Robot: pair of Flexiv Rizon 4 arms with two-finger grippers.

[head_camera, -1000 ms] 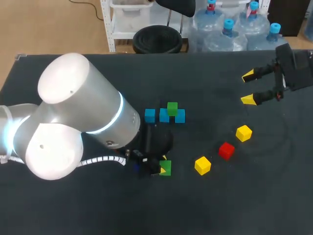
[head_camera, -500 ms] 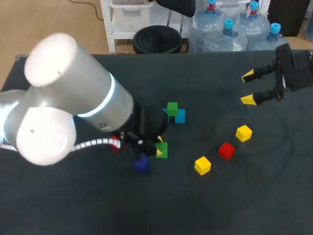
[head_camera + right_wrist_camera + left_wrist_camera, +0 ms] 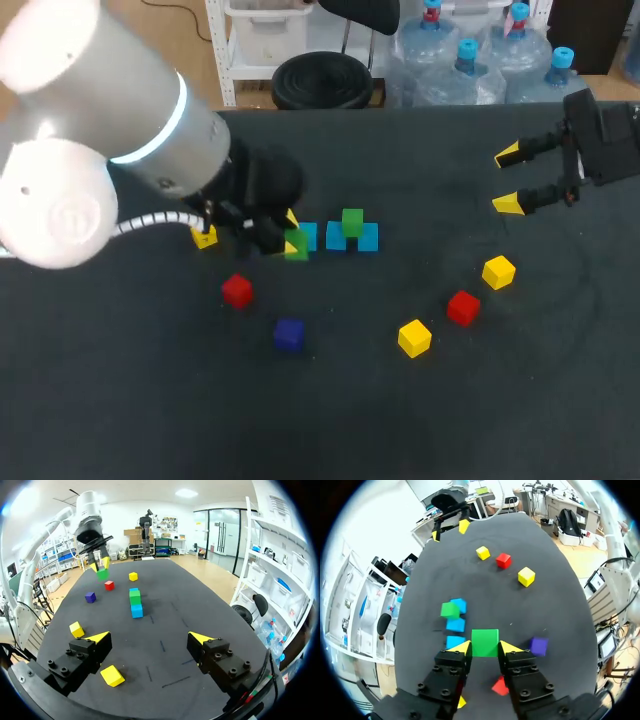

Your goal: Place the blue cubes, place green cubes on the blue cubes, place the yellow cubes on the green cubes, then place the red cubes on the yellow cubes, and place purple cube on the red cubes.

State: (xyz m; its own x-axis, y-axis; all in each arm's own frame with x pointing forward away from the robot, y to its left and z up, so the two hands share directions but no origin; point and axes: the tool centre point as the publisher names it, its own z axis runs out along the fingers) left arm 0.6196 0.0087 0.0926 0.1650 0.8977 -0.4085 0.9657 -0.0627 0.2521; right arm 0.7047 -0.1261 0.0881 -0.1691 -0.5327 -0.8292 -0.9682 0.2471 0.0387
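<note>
My left gripper [image 3: 293, 243] is shut on a green cube [image 3: 485, 642], held high near the left end of a row of three blue cubes [image 3: 336, 237]. In the left wrist view that row [image 3: 455, 624] runs ahead of the fingers. A second green cube [image 3: 352, 221] rests on the blue row toward its right. Yellow cubes [image 3: 498, 271] [image 3: 414, 338] [image 3: 204, 236], red cubes [image 3: 237, 290] [image 3: 462, 307] and a purple cube [image 3: 289, 334] lie loose on the table. My right gripper [image 3: 510, 180] hangs open at the back right, holding nothing [image 3: 150, 640].
The black table [image 3: 120, 420] carries only the cubes. The bulky left arm [image 3: 110, 150] covers the back left part. Bare cloth lies along the front edge and between the blue row and my right gripper.
My left arm has carried the green cube from the front middle back and leftward to the blue row, uncovering a red, a purple and a yellow cube. The right arm has not moved.
</note>
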